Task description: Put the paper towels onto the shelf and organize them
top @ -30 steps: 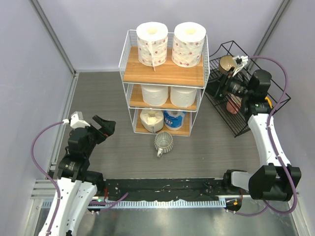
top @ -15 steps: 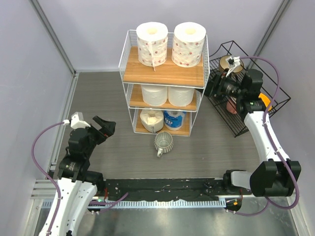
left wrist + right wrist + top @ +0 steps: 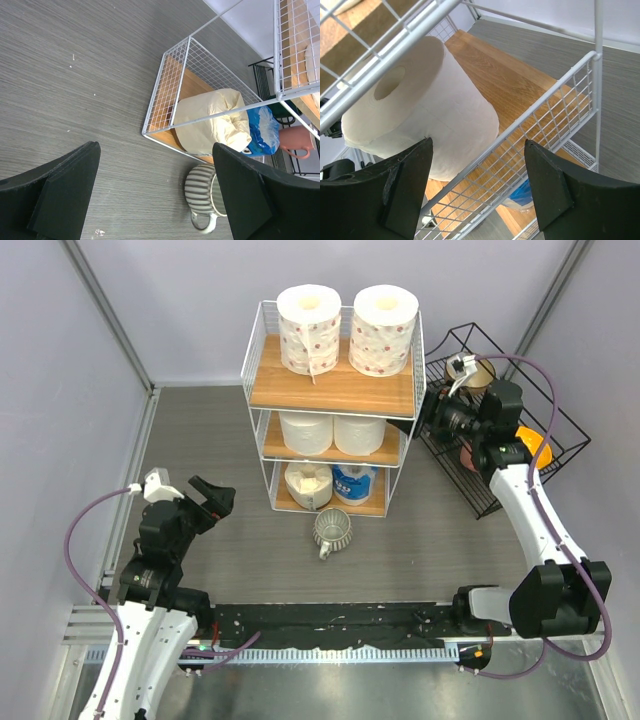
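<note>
The white wire shelf [image 3: 258, 350] holds all six rolls. Two red-dotted rolls [image 3: 309, 328] [image 3: 384, 328] stand on the top board. Two plain white rolls [image 3: 305, 432] [image 3: 360, 434] sit on the middle board. The cream ragged roll [image 3: 308, 485] and the blue-wrapped roll [image 3: 353, 483] sit on the bottom board. My right gripper [image 3: 428, 416] is open and empty at the shelf's right side, level with the middle board; its wrist view shows a white roll [image 3: 420, 110] behind the wire. My left gripper [image 3: 215, 498] is open and empty, left of the shelf.
A grey-and-white ribbed mug [image 3: 332, 531] stands on the table in front of the shelf, also in the left wrist view [image 3: 200, 192]. A black wire rack [image 3: 520, 455] with bowls and a pink mug [image 3: 297, 142] stands right of the shelf, close behind my right arm.
My right gripper has moved left from the black rack to the shelf's right side. The two white rolls on the middle board have shifted slightly left. The left arm has not moved.
</note>
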{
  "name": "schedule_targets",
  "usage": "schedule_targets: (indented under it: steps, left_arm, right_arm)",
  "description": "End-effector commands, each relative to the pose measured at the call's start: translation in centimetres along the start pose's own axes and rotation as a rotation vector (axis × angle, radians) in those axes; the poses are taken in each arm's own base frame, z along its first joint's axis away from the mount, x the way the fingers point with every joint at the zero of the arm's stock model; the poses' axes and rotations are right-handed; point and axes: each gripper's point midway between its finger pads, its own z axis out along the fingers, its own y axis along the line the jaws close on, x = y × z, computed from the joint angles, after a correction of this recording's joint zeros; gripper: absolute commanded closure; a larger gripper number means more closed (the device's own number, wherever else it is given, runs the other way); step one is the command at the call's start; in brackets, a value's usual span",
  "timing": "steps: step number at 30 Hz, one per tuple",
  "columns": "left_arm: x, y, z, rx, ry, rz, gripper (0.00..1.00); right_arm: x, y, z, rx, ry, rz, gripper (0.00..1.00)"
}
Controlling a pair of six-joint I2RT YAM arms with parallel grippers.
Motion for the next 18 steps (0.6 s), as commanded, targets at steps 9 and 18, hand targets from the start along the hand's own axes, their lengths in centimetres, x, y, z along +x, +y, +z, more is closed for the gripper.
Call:
schedule_targets:
  steps: [9,18]
  left_arm:
    - [-0.5,-2.3,-2.2,0.128,-0.001,0.048,0.0]
    - [0.5,-4.1,-5.6,0.287,-0.004,-0.014,0.03]
  right_arm:
    - [-5.7,-2.2,-4.3,0.259,-0.219,-0.068,0.21]
    - [-7.9,-6.8,-10.9,0.64,-0.423,0.066,0.21]
